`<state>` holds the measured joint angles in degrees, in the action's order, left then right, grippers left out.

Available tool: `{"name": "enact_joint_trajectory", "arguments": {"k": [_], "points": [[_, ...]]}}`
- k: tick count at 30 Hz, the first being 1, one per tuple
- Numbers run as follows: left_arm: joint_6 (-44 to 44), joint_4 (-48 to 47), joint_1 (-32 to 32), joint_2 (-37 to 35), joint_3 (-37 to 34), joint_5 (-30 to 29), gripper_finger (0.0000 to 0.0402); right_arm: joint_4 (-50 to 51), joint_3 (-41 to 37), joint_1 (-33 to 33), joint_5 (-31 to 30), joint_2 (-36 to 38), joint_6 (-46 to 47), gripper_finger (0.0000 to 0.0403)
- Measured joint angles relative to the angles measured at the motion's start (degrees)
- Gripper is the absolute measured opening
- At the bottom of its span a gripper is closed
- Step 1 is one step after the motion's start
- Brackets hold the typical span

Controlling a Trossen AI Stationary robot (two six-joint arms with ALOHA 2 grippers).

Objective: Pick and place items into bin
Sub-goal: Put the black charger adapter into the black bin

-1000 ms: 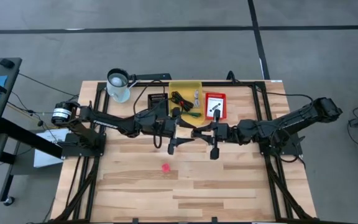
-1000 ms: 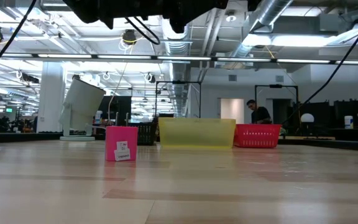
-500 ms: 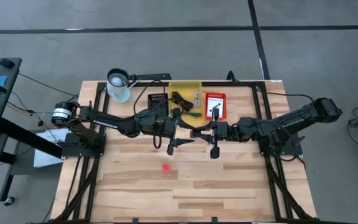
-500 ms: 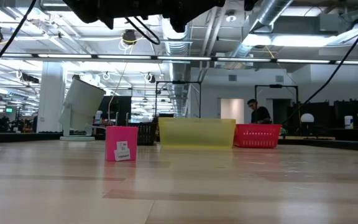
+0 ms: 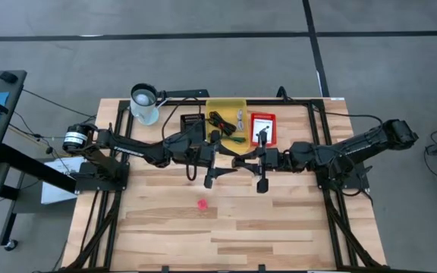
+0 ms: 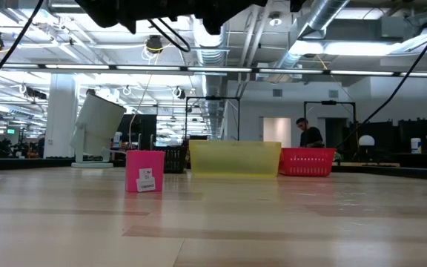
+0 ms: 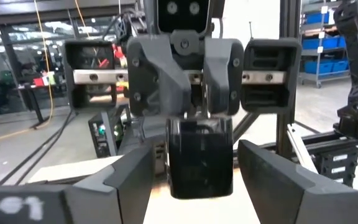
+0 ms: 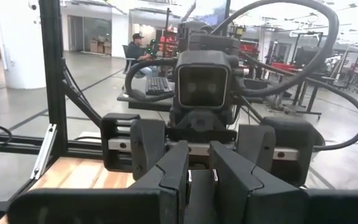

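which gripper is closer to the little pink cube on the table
Left. The left gripper hovers just up-table and slightly right of the pink cube; the right gripper is farther off, beyond it.

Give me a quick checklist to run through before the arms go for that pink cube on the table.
1. Pink cube free to reach: ok, it lies alone on bare wood, nearer the front edge than either arm.
2. Left pincer ready to grasp: ok, its jaws stand wide open and hold nothing.
3. Right pincer empty: not ok, most likely shut on something small.
4. Arms clear of each other: not ok, the two pincers face one another closely at mid-table.
5. Yellow bin has room: ok, it holds a black cable and a few small parts, with floor still bare.
6. Red bin contents: cannot tell beyond a white sheet inside.
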<state>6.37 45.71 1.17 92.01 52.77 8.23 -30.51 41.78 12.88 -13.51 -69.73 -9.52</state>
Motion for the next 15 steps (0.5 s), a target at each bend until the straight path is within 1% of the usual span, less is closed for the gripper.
{"name": "enact_joint_trajectory", "arguments": {"k": [15], "points": [[-0.04, 0.07, 0.00, -0.02, 0.00, 0.00, 0.0173, -1.02, 0.00, 0.00, 0.17, 0.00, -0.15, 0.0055]]}}
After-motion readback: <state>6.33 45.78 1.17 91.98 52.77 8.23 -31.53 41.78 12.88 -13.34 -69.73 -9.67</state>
